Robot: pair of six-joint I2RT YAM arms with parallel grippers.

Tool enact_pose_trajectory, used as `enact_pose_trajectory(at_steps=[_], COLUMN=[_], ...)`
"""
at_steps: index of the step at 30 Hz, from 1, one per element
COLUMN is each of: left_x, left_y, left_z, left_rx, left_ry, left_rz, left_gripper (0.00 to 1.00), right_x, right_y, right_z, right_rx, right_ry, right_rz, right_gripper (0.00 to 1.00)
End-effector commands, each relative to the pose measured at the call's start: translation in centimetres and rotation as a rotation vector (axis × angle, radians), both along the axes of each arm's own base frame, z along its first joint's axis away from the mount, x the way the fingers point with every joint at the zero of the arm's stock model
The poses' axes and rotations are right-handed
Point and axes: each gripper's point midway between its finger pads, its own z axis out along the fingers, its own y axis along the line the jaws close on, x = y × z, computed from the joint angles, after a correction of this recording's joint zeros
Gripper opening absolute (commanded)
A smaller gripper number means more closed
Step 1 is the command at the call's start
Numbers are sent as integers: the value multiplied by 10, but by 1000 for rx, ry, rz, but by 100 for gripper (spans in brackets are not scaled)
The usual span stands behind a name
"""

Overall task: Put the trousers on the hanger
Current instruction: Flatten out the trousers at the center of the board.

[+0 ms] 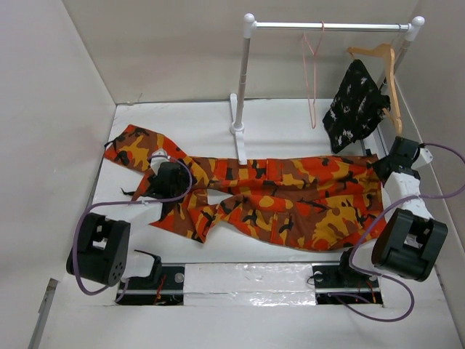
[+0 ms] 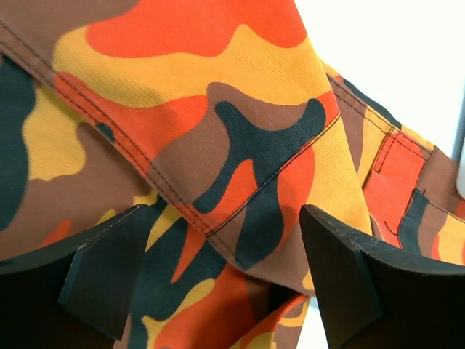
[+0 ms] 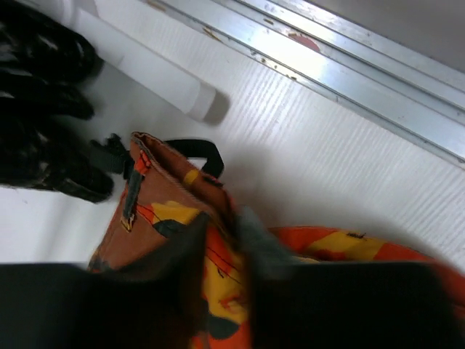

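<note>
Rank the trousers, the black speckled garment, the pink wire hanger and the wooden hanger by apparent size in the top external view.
1. trousers, by far the largest.
2. black speckled garment.
3. wooden hanger and pink wire hanger: similar length, and the pink one hangs nearly edge-on, so they are not ranked against each other.

Bright, even light from above falls on the white counter (image 1: pixel 182 123), leaving only soft, faint shadows along the trousers (image 1: pixel 290 196) and a patch of glare on the shiny strip (image 1: pixel 247 280) at the near edge. The left wrist view is crisp enough to show the weave, though its upper right corner is blown out to white and the left claw (image 2: pixel 221 218) sits dark and slightly soft at the bottom. The right wrist view is smeared: the right claw (image 3: pixel 221 236) is a blurred dark mass, the metal rail (image 3: pixel 312 62) glares, and the black garment (image 3: pixel 43 109) is lost in shadow.
</note>
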Motion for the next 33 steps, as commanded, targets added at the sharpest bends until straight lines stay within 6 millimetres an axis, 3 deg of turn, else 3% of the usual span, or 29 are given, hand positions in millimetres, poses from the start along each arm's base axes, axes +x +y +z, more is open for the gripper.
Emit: enact_pose_trajectory(at_steps=[1,3,4,5,6,7,8,9,10,11,13,14,15,17,18,20,21,22,23,24,25,26,27,28,29,30,31,32,33], left_x=[-1,0,1,0,1,-3,-7,-10,-15,-20,-30,-34,-38,-51,-55,-65,-69,-72,-77,-84,-89,-92,-102,-107,-111,-121,-124,-130,-133], left_y=[6,5,-1,-3,-7,-18,-16,-20,-27,-26,-30,-29,-29,-29,-28,-21,-18,-15,-14,-12,-15,-16,-13,-11,-10,-5,-1,5,9], left_z=[14,27,43,49,63,73,94,106,116,139,176,182,198,222,233,247,263,273,279,308,318,323,354,367,369,389,394,392,392], left_rx=[-23,-36,-63,-75,-83,-89,-84,-105,-132,-168,-227,-233,-251,-298,-314,-325,-327,-324,-302,-313,-311,-298,-287,-274,-249,-241,-210,-194,-188], left_ry=[-52,-88,-124,-137,-166,-190,-246,-280,-310,-376,-475,-484,-515,-576,-602,-629,-653,-665,-668,-722,-726,-714,-770,-786,-768,-804,-814,-807,-809], left_rz=[28,24,-1,-13,-27,-58,-41,-46,-66,-68,-97,-100,-103,-125,-130,-113,-104,-102,-117,-133,-165,-181,-199,-211,-221,-225,-226,-212,-199], left_gripper=[82,84,84,84,84,84,84,84,82,78,69,60,53,36,33,28,25,23,19,18,16,15,15,15,16,18,20,26,29], right_x=[21,22,26,29,25,22,18,9,1,-3,-20,-29,-42,-60,-83,-95,-102,-127,-132,-138,-149,-152,-152,-150,-152,-149,-148,-152,-151], right_y=[-17,-10,7,18,30,57,71,87,110,146,193,215,256,296,341,377,400,434,460,479,509,528,551,576,592,604,620,644,655], right_z=[49,52,65,57,76,64,66,84,68,67,85,71,72,75,81,82,101,107,85,81,101,96,57,73,66,60,31,44,41], right_rx=[-40,-16,-26,-14,-43,-35,-43,-71,-43,-23,-5,26,65,99,145,131,121,111,53,1,3,-24,-108,-116,-137,-166,-191,-164,-177], right_ry=[-169,-180,-226,-225,-286,-295,-324,-394,-402,-433,-555,-551,-567,-590,-598,-586,-613,-619,-534,-509,-525,-495,-384,-398,-381,-369,-310,-347,-341], right_rz=[-48,-17,44,78,117,185,230,286,369,489,660,735,871,998,1150,1211,1258,1341,1407,1465,1517,1564,1629,1648,1682,1710,1751,1794,1813], right_gripper=[38,71,82,82,84,84,84,84,81,74,35,17,2,0,0,0,1,2,4,7,9,11,16,20,26,38,44,48,50])
